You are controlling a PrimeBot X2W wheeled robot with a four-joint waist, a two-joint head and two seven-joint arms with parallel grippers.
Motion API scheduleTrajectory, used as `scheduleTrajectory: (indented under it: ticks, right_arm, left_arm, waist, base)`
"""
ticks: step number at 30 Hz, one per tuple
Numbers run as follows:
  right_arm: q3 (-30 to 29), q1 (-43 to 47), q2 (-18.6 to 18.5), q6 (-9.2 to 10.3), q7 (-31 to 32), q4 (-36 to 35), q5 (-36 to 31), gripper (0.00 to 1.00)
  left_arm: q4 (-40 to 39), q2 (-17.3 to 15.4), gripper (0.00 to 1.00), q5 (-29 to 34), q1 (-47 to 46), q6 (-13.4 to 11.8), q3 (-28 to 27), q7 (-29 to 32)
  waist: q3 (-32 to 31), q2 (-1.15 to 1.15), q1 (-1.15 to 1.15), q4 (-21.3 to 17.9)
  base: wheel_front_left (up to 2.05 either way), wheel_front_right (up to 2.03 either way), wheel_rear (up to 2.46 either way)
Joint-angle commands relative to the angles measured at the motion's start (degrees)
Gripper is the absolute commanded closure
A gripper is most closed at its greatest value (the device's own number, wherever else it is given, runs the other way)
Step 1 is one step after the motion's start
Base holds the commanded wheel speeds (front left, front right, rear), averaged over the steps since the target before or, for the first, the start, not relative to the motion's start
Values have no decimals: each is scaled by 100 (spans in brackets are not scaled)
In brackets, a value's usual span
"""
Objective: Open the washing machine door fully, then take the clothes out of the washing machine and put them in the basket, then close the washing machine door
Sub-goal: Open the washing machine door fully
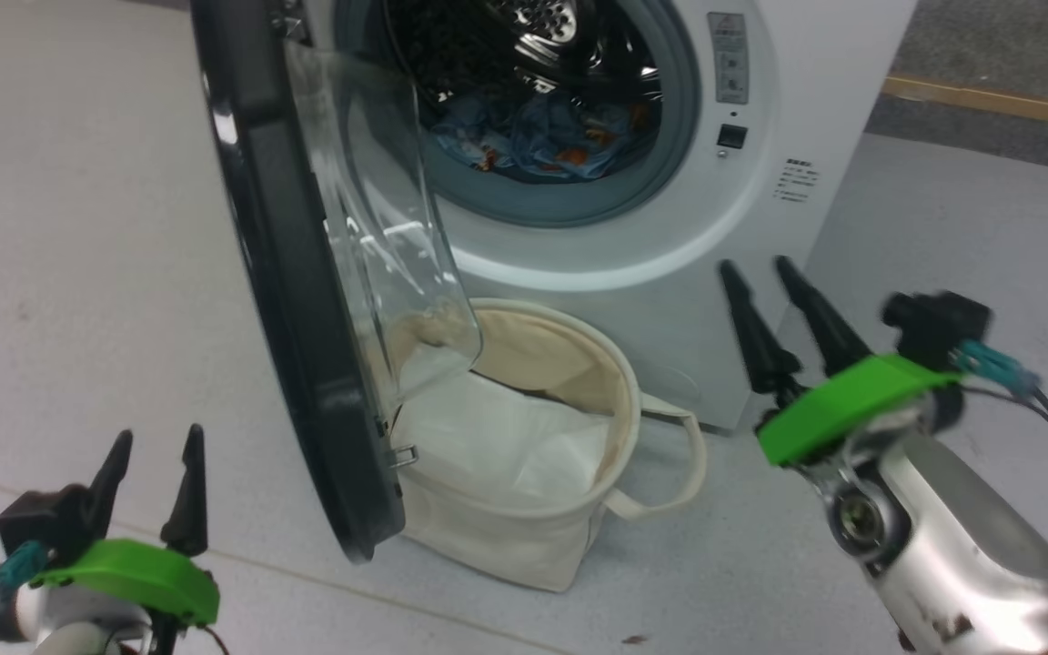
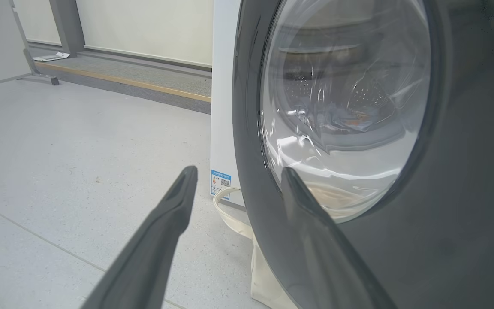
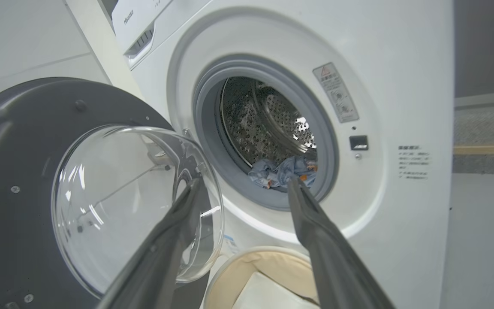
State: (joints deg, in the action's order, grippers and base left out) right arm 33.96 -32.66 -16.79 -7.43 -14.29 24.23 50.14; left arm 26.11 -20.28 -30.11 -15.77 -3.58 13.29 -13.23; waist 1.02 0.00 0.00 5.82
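The white washing machine (image 1: 760, 227) stands with its door (image 1: 287, 273) swung out, black rim edge-on, clear porthole (image 3: 118, 206) bulging inward. Light-blue clothes (image 1: 542, 136) with orange prints lie at the bottom of the steel drum (image 3: 268, 124), also the clothes (image 3: 283, 171) in the right wrist view. The cream basket (image 1: 533, 537) sits on the floor under the opening, a flat white sheet inside. My right gripper (image 1: 759, 266) hangs open and empty, right of the basket, facing the machine. My left gripper (image 1: 158, 441) is open and empty at the lower left, outside the door (image 2: 444, 240).
Grey floor (image 1: 78, 227) lies open to the left of the door. A basket handle (image 1: 670, 455) loops out toward my right gripper. A raised ledge with a wooden edge (image 1: 997, 98) runs behind the machine on the right. A metal post foot (image 2: 45, 77) stands far left.
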Motion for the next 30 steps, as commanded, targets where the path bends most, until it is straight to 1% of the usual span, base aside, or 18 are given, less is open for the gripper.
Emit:
scheduleTrajectory:
  ticks: [1, 4, 5, 7, 11, 16, 21, 24, 30]
  right_arm:
    - [-427, 344, 143, -6, -69, -351, -560, 0]
    - [-1059, 896, 340, -6, -70, -651, -1399, 0]
    - [-1059, 896, 340, -6, -70, -651, -1399, 0]
    - [-1392, 1214, 440, -6, -70, -817, -1865, 0]
    - [-1800, 1721, 613, -6, -70, -1024, -2406, 0]
    - [-1932, 2068, 623, -6, -70, -1114, -2714, 0]
    - [-1940, 2154, 535, -6, -71, -1147, -2625, 0]
    - [-2050, 2222, 490, -6, -71, -1164, -2693, 0]
    - [-2203, 2398, 628, -6, -71, -1213, -2924, 0]
  left_arm:
    - [-240, -301, 0, -69, -98, -61, -327, -6]
    - [-349, -392, 0, -126, 55, -98, -404, 29]
    - [-349, -392, 0, -126, 55, -98, -404, 29]
    - [-426, -443, 0, -155, 132, -125, -446, 50]
    - [-567, -512, 0, -193, 240, -151, -482, 91]
    - [-669, -570, 0, -220, 355, -176, -497, 117]
    - [-744, -618, 0, -236, 452, -184, -501, 112]
    - [-793, -636, 0, -250, 459, -198, -513, 108]
    - [-793, -665, 0, -281, 504, -205, -520, 101]
  waist:
    - [-97, 0, 0, -114]
    - [-176, 0, 0, -218]
    - [-176, 0, 0, -218]
    - [-191, 0, 0, -267]
    - [-223, 0, 0, -352]
    - [-287, 0, 0, -450]
    - [-327, 0, 0, -519]
    - [-335, 0, 0, -514]
    - [-410, 0, 0, -534]
  base:
    - [0, 0, 0]
    - [0, 0, 0]
    - [0, 0, 0]
    - [0, 0, 0]
    - [0, 0, 0]
    - [0, 0, 0]
    - [0, 0, 0]
    - [0, 0, 0]
    - [0, 0, 0]
